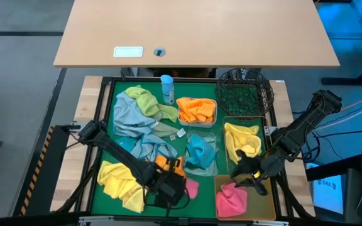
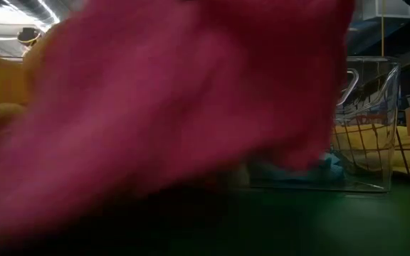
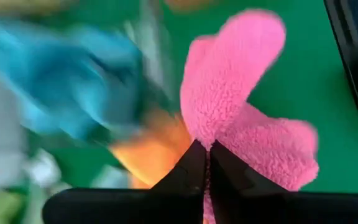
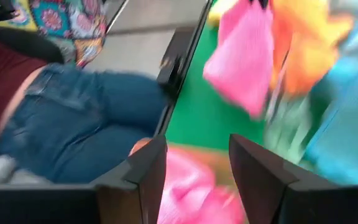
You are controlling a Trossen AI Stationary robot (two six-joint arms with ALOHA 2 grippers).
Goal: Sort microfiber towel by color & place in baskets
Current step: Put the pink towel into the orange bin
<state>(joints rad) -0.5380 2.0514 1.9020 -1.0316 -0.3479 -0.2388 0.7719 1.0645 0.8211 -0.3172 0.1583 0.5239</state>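
My left gripper [image 3: 205, 155], at the mat's near edge [image 1: 181, 187], is shut on a pink microfiber towel [image 3: 241, 93], which fills the low view [image 2: 176, 99]. My right gripper [image 4: 197, 168] is open above the amber tub [image 1: 222, 210], which holds another pink towel [image 1: 231, 198]. Yellow towels [image 1: 118, 179], an orange one [image 1: 168, 164], grey-blue ones [image 1: 134, 122] and a light green one [image 1: 146, 100] lie on the green mat. An orange towel fills the white tub [image 1: 197, 110], a teal one the clear tub [image 1: 200, 154], a yellow one the rectangular wire basket [image 1: 241, 141]. My left gripper pinches the pink towel between its two shut fingers at a bunched part [image 3: 213, 140] near its middle; how many layers cannot be told. The fingers slant down toward the mat. The towel's lobes spread slack beyond the fingertips, and it hangs lifted above the mat [image 4: 241, 56].
A black round wire-mesh basket [image 1: 244, 91] stands at the mat's far right, a blue-capped bottle [image 1: 166, 85] at the far middle. A wooden table [image 1: 193, 31] lies beyond. A person in jeans [image 4: 73, 124] sits beside the near edge.
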